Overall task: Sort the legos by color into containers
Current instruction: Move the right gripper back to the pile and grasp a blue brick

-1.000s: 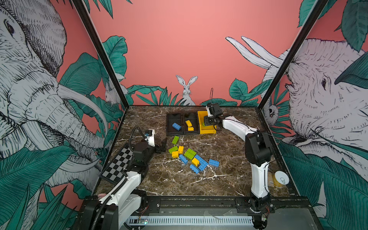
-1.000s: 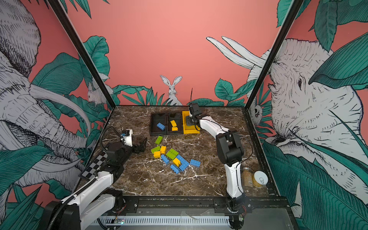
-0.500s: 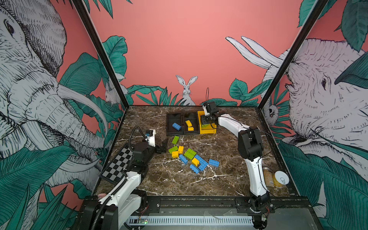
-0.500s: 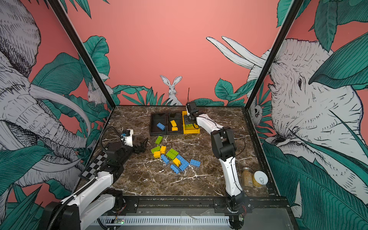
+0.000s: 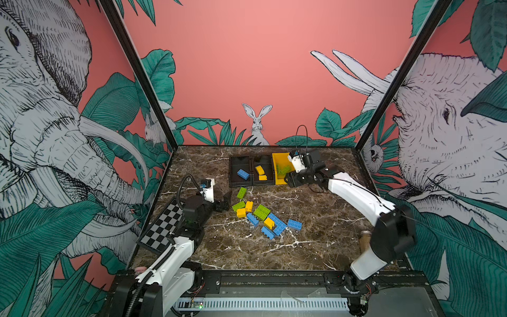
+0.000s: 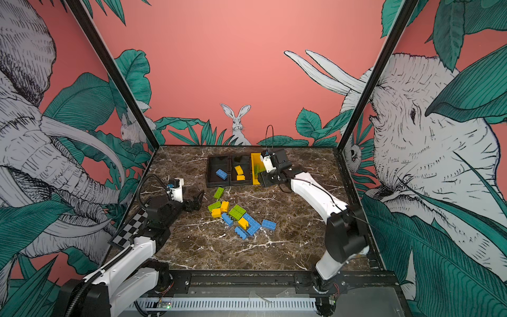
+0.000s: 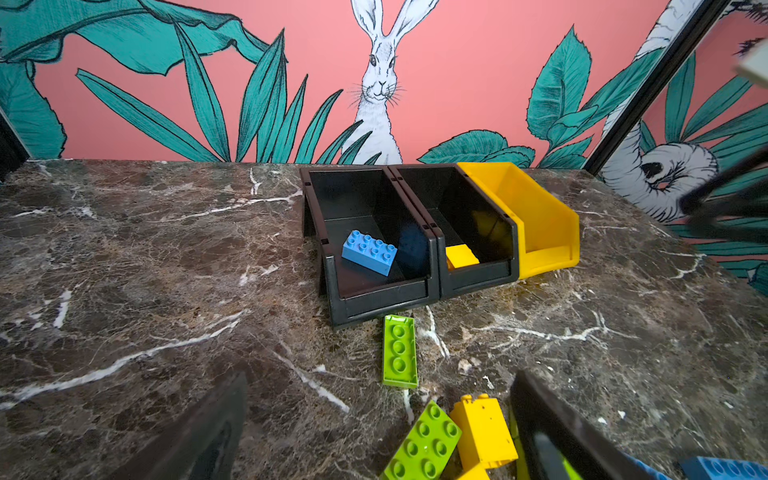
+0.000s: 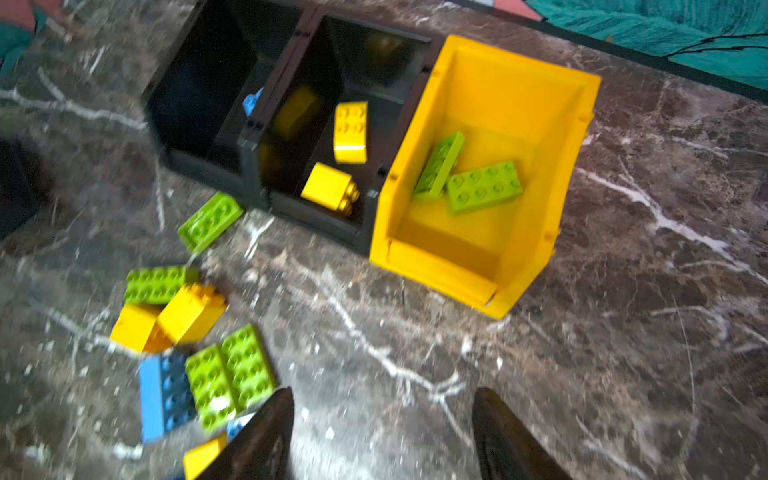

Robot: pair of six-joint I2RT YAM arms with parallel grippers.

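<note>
Hovering just short of the yellow bin (image 8: 552,166)'s front lip, the R gripper (image 8: 382,399) has its jaws parted w/ nothing between them — only bare table (image 8: 623,353) shows in the gap. Straight ahead of its tips, inside that bin, lie two green bricks (image 8: 484,187), one flat, one leaning on edge against it. Next over from the tool, touching the yellow one, is the middle black bin (image 8: 316,216) w/ two yellow bricks (image 8: 351,131). Beyond it the far black bin (image 7: 374,299) holds one blue brick (image 7: 369,251). So each bin takes one colour. The three sit wall to wall w/ mouths sloped toward the arms, prob. so either arm can drop in from the front w/o reaching over a rim.

L gripper (image 5: 223,202) hovers well above the table, jaws spread wide & empty. The loose pile (image 5: 262,212) is just beside its tips and a lone green brick (image 7: 400,351) lies ahead of it, near the black bins. Judgement: it's parked open by the pile to take the next piece while the R arm is up by the bins — so the two don't cross. Most bricks (blue, green, yellow) are unsorted, so the task looks early.
</note>
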